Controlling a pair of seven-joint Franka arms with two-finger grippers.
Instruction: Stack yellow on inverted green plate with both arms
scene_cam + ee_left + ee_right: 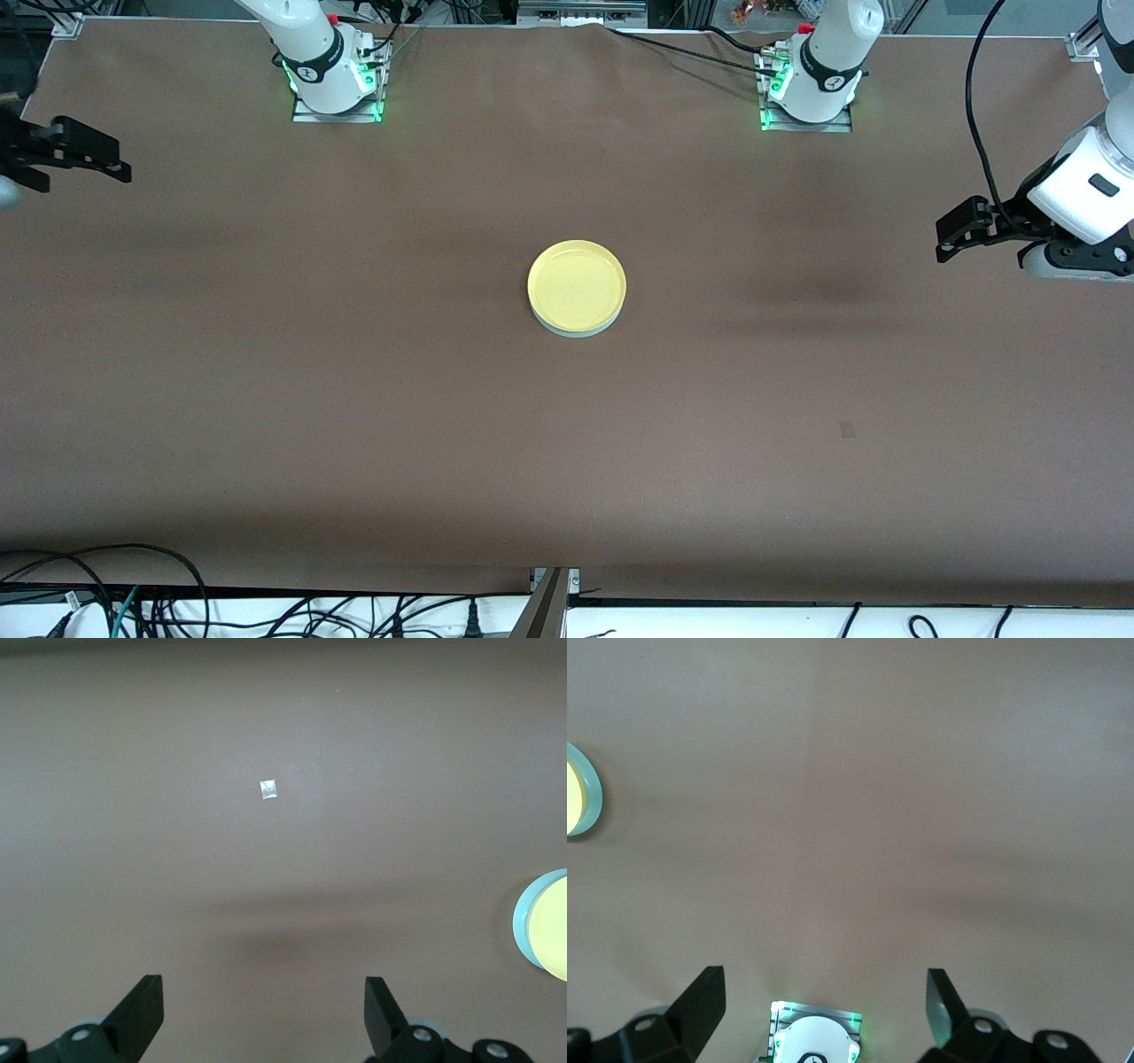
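Observation:
The yellow plate [577,285] lies rim up on top of the pale green plate [578,330] in the middle of the table; only a thin green edge shows under it. The left wrist view catches the yellow plate [555,930] and the green plate's rim [521,921] at its border, and so does the right wrist view, with yellow plate [572,797] and green rim [594,803]. My left gripper [944,237] [264,992] hangs open and empty over the left arm's end of the table. My right gripper [89,168] [826,988] hangs open and empty over the right arm's end.
A small pale scrap [268,789] [848,430] sticks to the brown tabletop, nearer the front camera than the left gripper. The arm bases [332,80] [811,89] stand along the table's back edge, and the right base [815,1038] shows under the right gripper. Cables [159,602] lie below the front edge.

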